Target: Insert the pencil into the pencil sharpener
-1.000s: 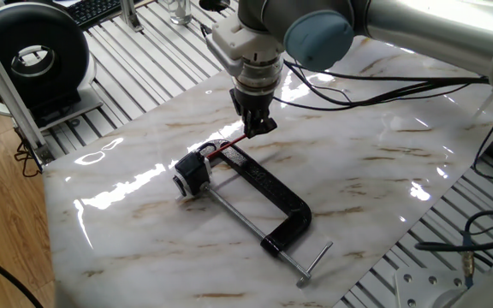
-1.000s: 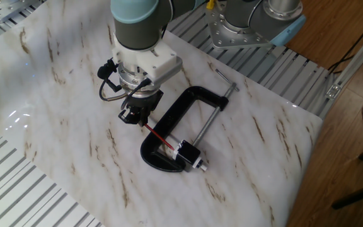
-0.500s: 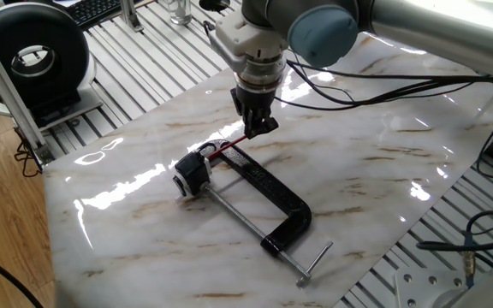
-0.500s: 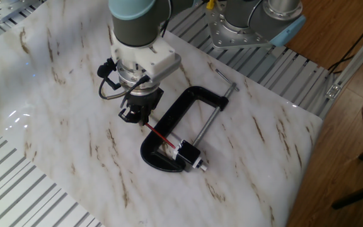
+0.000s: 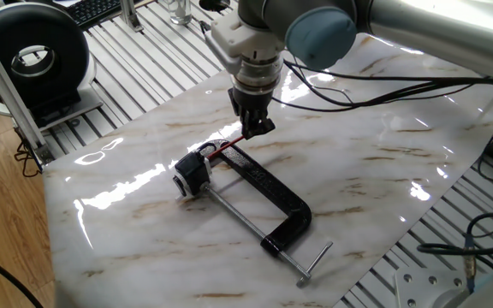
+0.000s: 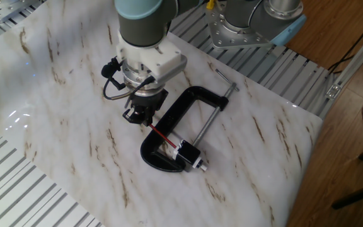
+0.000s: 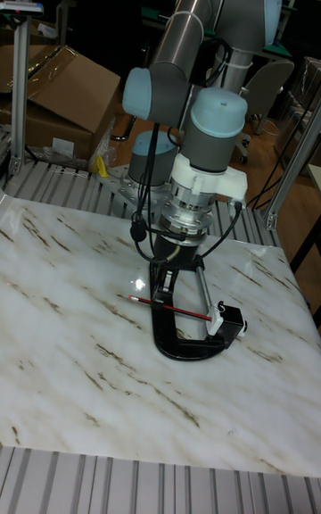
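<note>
The pencil [image 6: 161,137] is a thin red stick slanting down over the black C-clamp [image 6: 176,108]. Its far tip meets the pencil sharpener [image 6: 188,154], a small black block with a pale face held in the clamp's mouth. My gripper [image 6: 142,117] is shut on the pencil's upper part, just outside the clamp's back bar. In one fixed view the gripper [image 5: 254,129], the pencil [image 5: 227,148] and the sharpener [image 5: 191,174] form one slanted line. The tall fixed view shows the pencil [image 7: 174,309] nearly level, running to the sharpener [image 7: 232,320], its free end sticking out left of the gripper [image 7: 166,286].
The marble board [image 5: 383,162] lies on a slatted metal table [image 5: 152,60]. A black ring-shaped device [image 5: 32,56] stands at the back left. Cables [image 5: 375,85] trail behind the arm. The clamp's screw handle [image 5: 313,262] points at the front edge.
My gripper has shifted a few pixels towards the sharpener, still holding the pencil. The clamp and the sharpener have not moved.
</note>
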Tool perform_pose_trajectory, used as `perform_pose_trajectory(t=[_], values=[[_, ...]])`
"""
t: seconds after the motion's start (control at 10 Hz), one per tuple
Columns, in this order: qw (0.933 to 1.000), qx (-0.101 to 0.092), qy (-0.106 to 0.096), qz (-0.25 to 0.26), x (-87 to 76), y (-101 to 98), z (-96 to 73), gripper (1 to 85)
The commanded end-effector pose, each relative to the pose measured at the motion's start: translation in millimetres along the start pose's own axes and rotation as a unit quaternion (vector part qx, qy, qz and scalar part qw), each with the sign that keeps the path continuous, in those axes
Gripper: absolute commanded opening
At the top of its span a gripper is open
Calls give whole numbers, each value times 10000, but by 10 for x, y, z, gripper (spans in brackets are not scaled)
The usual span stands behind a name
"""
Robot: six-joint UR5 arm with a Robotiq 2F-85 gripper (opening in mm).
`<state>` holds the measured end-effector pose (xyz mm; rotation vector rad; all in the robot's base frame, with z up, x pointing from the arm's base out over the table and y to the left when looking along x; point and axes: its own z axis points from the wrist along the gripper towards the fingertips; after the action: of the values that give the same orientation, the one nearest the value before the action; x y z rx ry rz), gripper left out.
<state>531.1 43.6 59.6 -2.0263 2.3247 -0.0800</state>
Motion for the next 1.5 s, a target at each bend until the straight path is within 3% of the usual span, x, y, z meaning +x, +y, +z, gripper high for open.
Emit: perform_pose_trajectory(t=[0.0, 0.5, 0.9, 1.4], values=[[9999, 34, -51, 150, -142, 41, 16, 10], [9998, 55, -62, 197, -240, 45, -11, 10], [9993, 160, -227, 265, -350, 1, -7, 10], [9992, 244, -245, 183, -371, -27, 1, 10]])
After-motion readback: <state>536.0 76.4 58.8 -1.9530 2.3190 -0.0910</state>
